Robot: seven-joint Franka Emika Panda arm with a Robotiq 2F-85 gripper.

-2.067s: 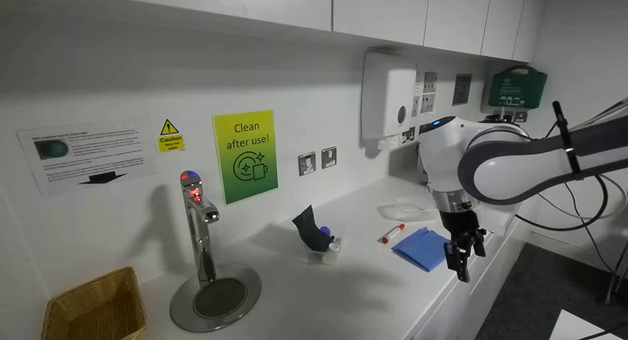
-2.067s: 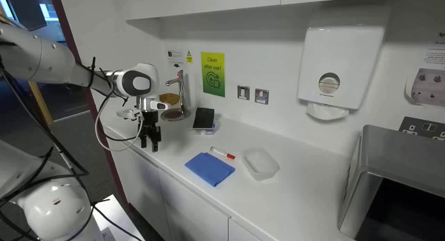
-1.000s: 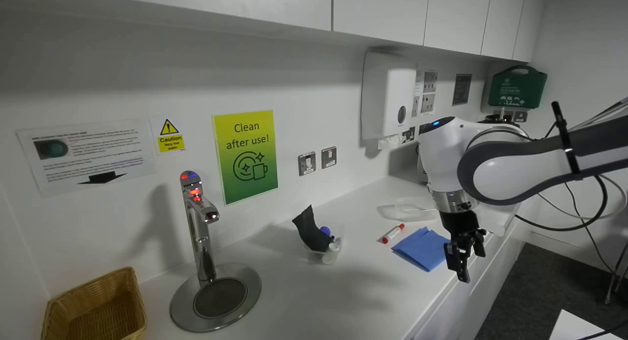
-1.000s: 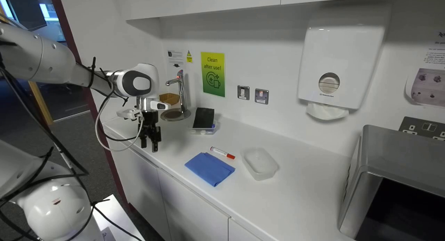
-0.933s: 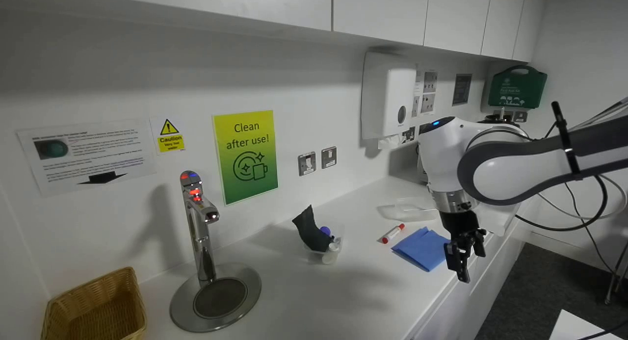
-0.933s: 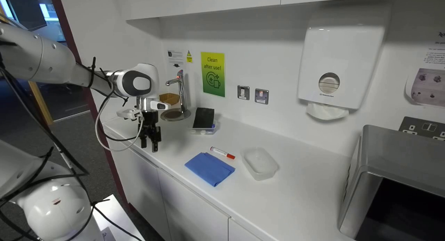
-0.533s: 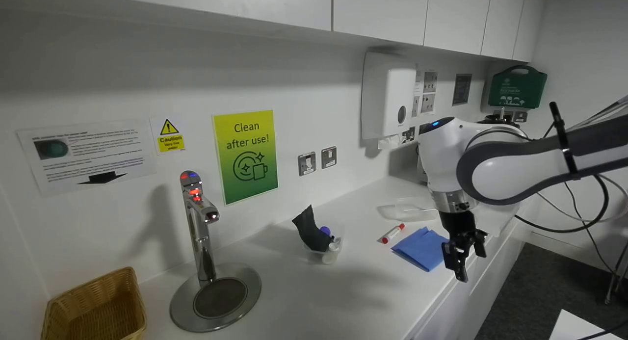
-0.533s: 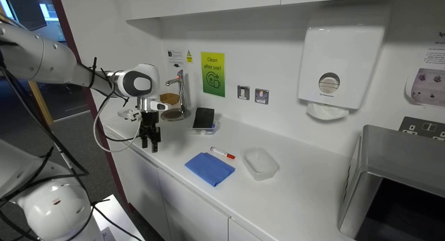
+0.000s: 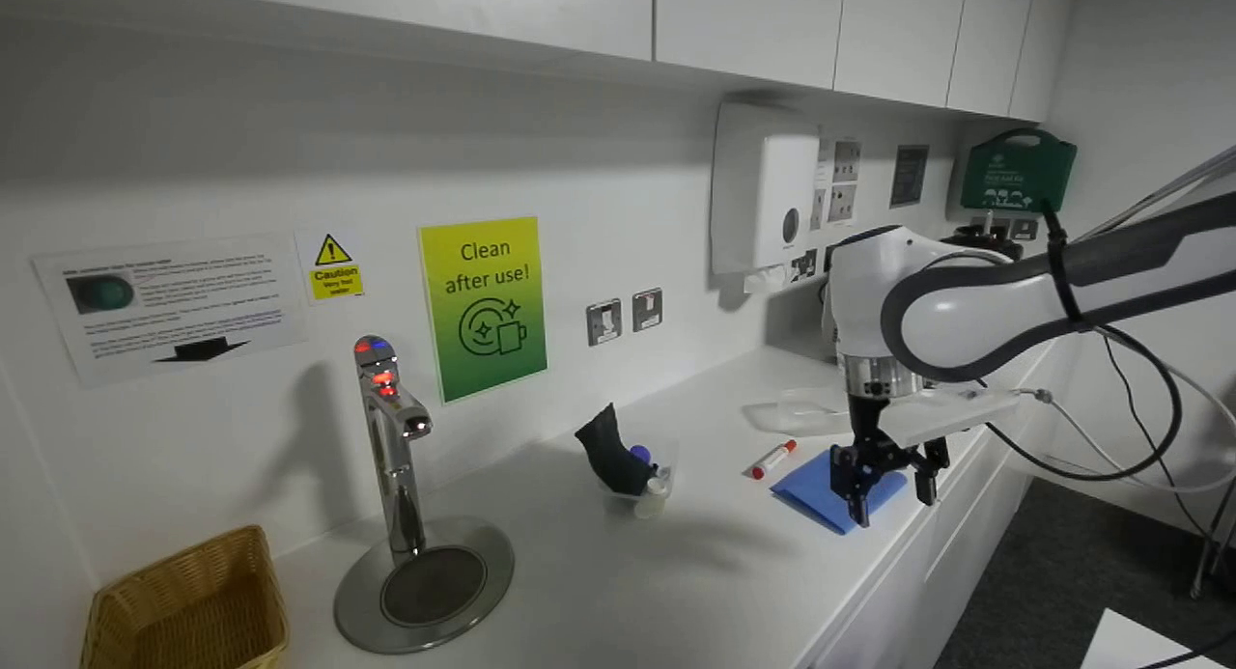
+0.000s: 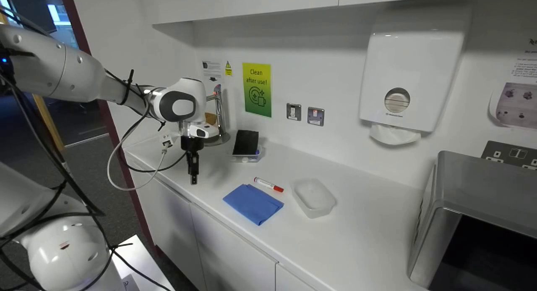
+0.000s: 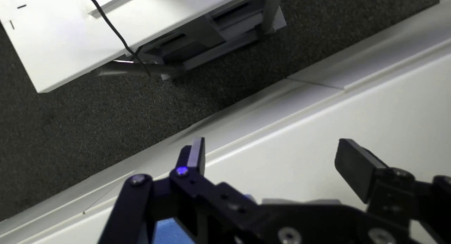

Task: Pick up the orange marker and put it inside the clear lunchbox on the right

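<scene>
The marker, white with an orange-red cap, lies on the counter in both exterior views (image 9: 773, 459) (image 10: 268, 184). The clear lunchbox (image 10: 313, 198) stands beside its cap end; it also shows in an exterior view (image 9: 801, 416). The lunchbox looks empty. My gripper (image 10: 193, 179) points down above the counter's front edge, apart from the marker. In an exterior view, the gripper (image 9: 893, 505) shows its fingers spread. In the wrist view, the gripper (image 11: 271, 159) is open with nothing between the fingers; marker and lunchbox are out of that view.
A folded blue cloth (image 10: 253, 204) lies by the marker, toward the front edge. Another clear box (image 10: 246, 158) holds a black pouch and small items. A tap (image 9: 394, 457) and wicker basket (image 9: 183, 601) stand at one end, a grey microwave (image 10: 474, 224) at the other.
My gripper has turned about its vertical axis and shifted slightly in over the counter. It remains open. The marker, lunchbox and cloth have not moved.
</scene>
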